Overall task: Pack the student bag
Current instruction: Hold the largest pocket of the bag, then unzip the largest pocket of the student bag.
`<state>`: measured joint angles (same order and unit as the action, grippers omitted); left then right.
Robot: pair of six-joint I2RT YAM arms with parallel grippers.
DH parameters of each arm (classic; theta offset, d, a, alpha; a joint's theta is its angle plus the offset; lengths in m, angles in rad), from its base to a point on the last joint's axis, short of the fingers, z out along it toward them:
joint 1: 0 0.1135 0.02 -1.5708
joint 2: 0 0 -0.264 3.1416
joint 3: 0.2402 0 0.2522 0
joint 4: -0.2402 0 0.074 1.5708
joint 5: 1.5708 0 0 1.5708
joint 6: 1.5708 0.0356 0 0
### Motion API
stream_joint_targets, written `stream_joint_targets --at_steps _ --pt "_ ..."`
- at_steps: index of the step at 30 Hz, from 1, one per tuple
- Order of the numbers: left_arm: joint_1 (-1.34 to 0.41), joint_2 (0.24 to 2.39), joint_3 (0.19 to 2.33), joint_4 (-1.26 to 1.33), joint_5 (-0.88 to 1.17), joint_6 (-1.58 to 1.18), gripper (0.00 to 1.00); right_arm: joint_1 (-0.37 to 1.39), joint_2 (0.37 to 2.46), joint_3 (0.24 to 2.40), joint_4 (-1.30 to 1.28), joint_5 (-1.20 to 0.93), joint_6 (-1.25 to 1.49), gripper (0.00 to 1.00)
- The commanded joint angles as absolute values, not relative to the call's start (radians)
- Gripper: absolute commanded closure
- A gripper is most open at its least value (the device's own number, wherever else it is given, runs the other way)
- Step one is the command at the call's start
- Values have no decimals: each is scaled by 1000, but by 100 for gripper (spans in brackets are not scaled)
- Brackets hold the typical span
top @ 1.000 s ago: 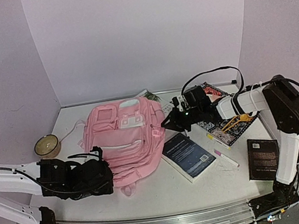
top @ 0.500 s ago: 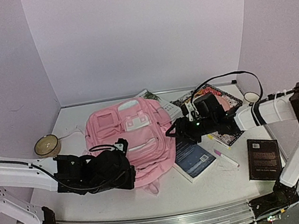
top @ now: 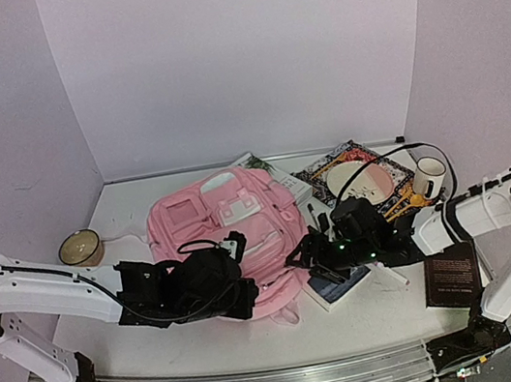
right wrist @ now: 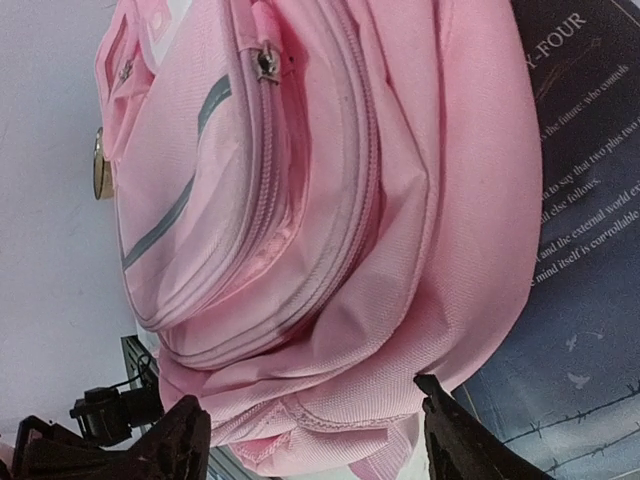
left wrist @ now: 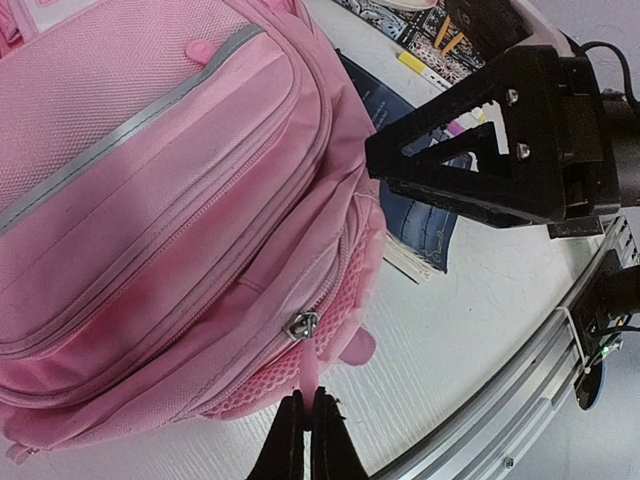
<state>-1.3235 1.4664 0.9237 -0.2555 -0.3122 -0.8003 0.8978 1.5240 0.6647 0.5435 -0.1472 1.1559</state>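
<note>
On the student bag [top: 228, 230], left gripper [left wrist: 306, 398] pinches a zip pull [left wrist: 309, 362]

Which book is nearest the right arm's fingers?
The dark blue book beside the pink backpack, close under those fingers; the black book and patterned book lie farther right.

Student bag [left wrist: 180, 200]: matt pink woven cloth, grey tape trim, open mesh at 1 edge, bright metal zip slider [left wrist: 303, 324], pink cloth zip tab [left wrist: 312, 365]. Book [right wrist: 590, 200]: smooth dark blue paper cover, slight sheen. Table [left wrist: 480, 300]: smooth white top, brushed metal rail [left wrist: 490, 415].
</note>
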Motion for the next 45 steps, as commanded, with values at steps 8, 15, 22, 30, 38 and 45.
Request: stream_joint_targets --at_steps 8,15,22,30,38,45 --pt "-1327 1494 994 -81 -267 -767 100 924 1615 745 525 -120 1228 19" --pt "-1327 1479 960 -76 -244 -765 100 925 1676 792 523 -122 1207 38" --pt "-1327 1376 851 -119 -282 -797 100 922 1645 869 471 -111 1132 89" --pt "-1324 1227 721 -298 -456 -878 100 879 1557 914 415 -149 1064 100" --pt "-1323 1140 632 -389 -617 -944 100 780 1445 941 361 -251 994 100" --pt "-1262 1131 572 -398 -722 -975 100 722 1408 971 336 -381 947 100"
